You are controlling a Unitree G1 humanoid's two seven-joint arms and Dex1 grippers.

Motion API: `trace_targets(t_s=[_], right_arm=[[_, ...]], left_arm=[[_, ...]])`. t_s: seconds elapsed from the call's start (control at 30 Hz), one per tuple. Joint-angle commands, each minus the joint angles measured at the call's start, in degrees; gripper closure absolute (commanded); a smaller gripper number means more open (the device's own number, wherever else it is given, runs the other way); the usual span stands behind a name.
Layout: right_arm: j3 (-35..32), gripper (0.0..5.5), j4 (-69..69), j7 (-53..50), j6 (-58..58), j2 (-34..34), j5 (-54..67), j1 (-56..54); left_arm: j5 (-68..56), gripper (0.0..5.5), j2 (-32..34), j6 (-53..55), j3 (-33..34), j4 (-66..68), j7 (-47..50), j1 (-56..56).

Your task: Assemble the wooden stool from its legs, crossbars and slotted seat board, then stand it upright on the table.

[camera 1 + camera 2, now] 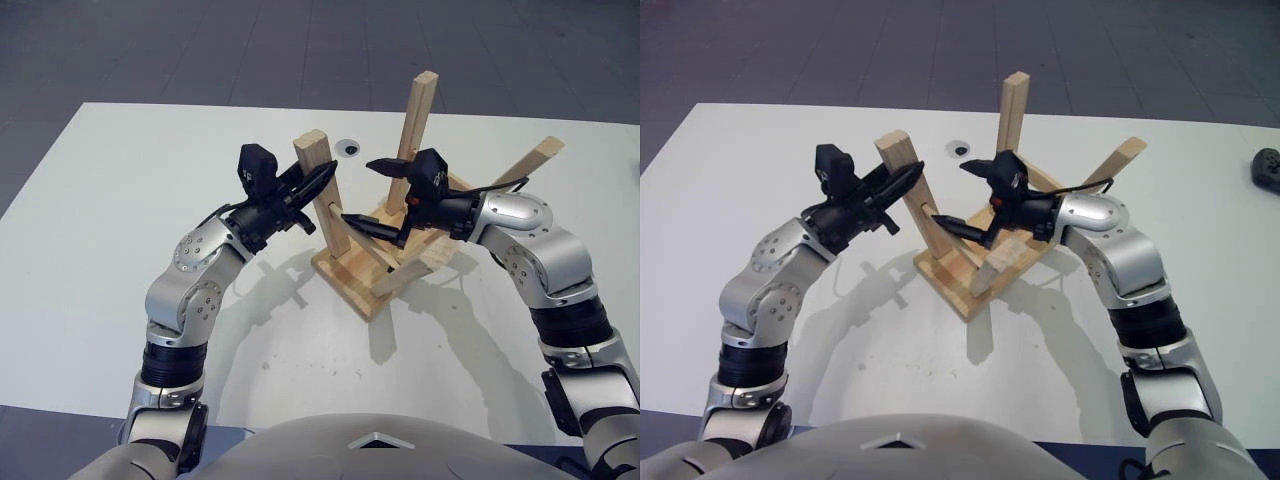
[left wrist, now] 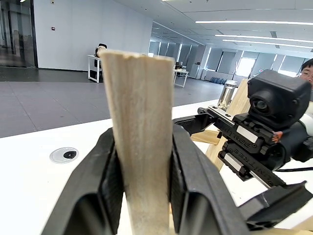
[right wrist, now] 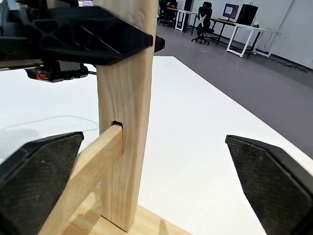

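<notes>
On the smooth white table (image 1: 140, 190) the stool (image 1: 385, 255) sits upside down, its flat seat board (image 1: 362, 290) lying on the top and its legs pointing up. All of it is pale bare wood, cut square, with straight grain and crisp corners.

The left claw (image 1: 322, 178) is clamped on the near left leg (image 1: 312, 148) just below its top end. Its matte black fingers (image 2: 188, 176) press flat against two opposite faces. The right claw (image 1: 358, 192) is spread wide, its two pointed black fingers (image 3: 274, 181) aimed at that same leg and at the crossbar (image 3: 90, 164), close beside them. The crossbar is a thinner square stick whose end sits in a notch cut into the leg's face.

A taller leg (image 1: 420, 110) rises straight on the far side, and another (image 1: 535, 160) leans out to the right. A round metal-rimmed hole (image 1: 349, 148) is set in the table just beyond the stool.

The right arm covers the middle of the stool, so how the far legs meet the board is hard to make out. At the table's right edge a small dark object (image 1: 1268, 165) is cut off.
</notes>
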Motion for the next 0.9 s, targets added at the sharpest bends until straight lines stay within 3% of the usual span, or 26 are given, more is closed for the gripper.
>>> trace_targets(t_s=[0.03, 0.23, 0.4, 0.57, 0.73, 0.9], right_arm=[[3.61, 0.10, 3.97, -0.63, 3.44, -0.91, -5.30, 4.10], [-2.11, 0.10, 4.75, -4.49, 3.77, 2.13, -2.19, 2.47], [-14.71, 0.10, 2.42, -10.94, 7.97, 6.62, 6.86, -2.66], [-22.52, 0.10, -3.21, -15.30, 12.03, 7.41, 14.34, -6.09], [-24.99, 0.10, -8.07, -19.26, 14.62, 9.41, 20.05, -7.48], [-25.42, 0.10, -8.27, -22.16, 14.34, 9.74, 19.92, -7.68]], left_arm=[[1.63, 4.47, 0.26, 0.20, -0.54, -0.87, 0.51, 0.38], [4.73, 4.47, 1.70, 0.13, -5.97, -2.43, -1.51, 1.83], [10.86, 4.47, 3.55, -1.46, -10.46, -2.05, 0.36, 7.64], [15.73, 4.45, 5.68, -4.17, -14.55, -1.72, 2.22, 14.94], [19.32, 4.43, 6.44, -5.88, -17.20, -1.43, 5.56, 17.45], [17.93, 4.42, 4.95, -5.40, -15.70, -2.33, 8.98, 16.28]])
